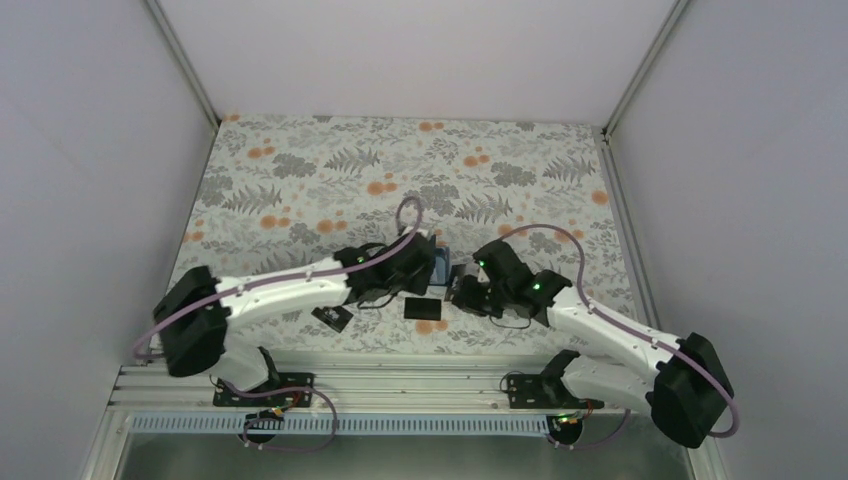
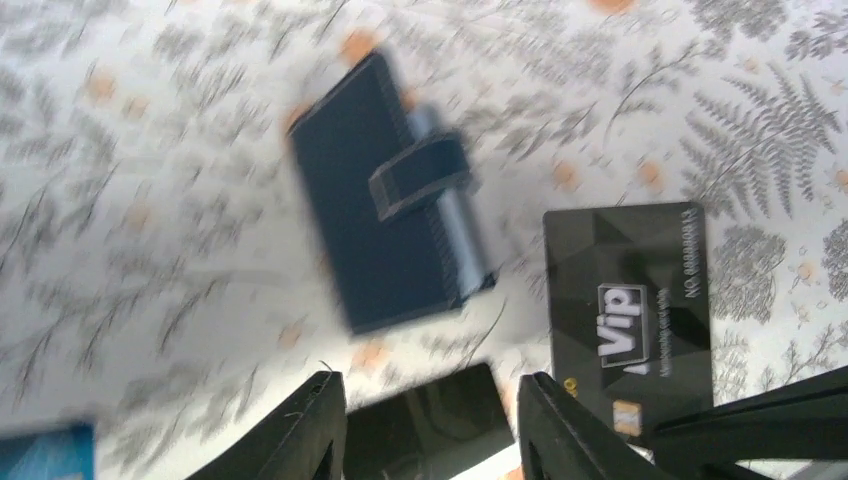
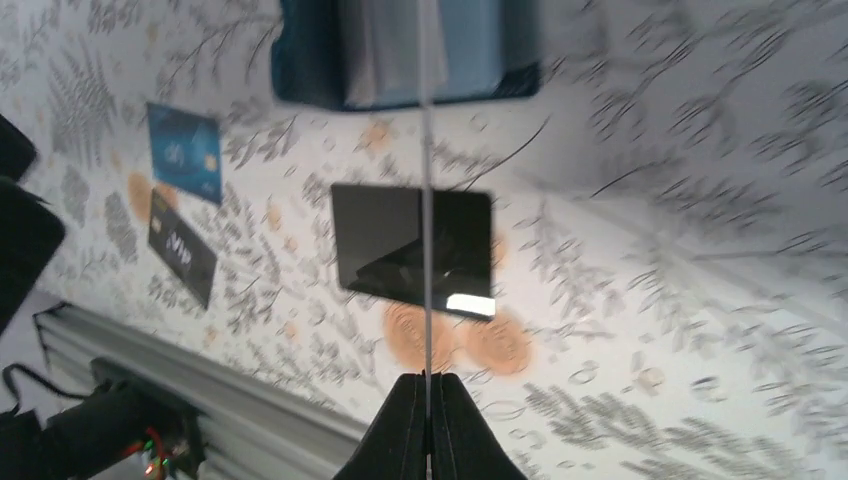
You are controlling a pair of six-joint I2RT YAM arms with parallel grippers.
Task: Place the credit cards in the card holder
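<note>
One card (image 2: pixel 628 300) sits pinched edge-on in my right fingers (image 3: pixel 427 385), arm low and aimed at the holder (image 2: pixel 380 200) on the worktop (image 1: pixel 300 170). I'd call this the insertion step: next I line that edge with a slot. Left fingers (image 2: pixel 428 395) hang half-open and empty beside the holder.

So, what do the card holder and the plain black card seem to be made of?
The card holder looks like matte navy leather or imitation leather: a stitched-looking edge, a strap tab, no shine. The plain black card looks like glossy plastic: it is thin, flat, and shows a bright reflection.
</note>
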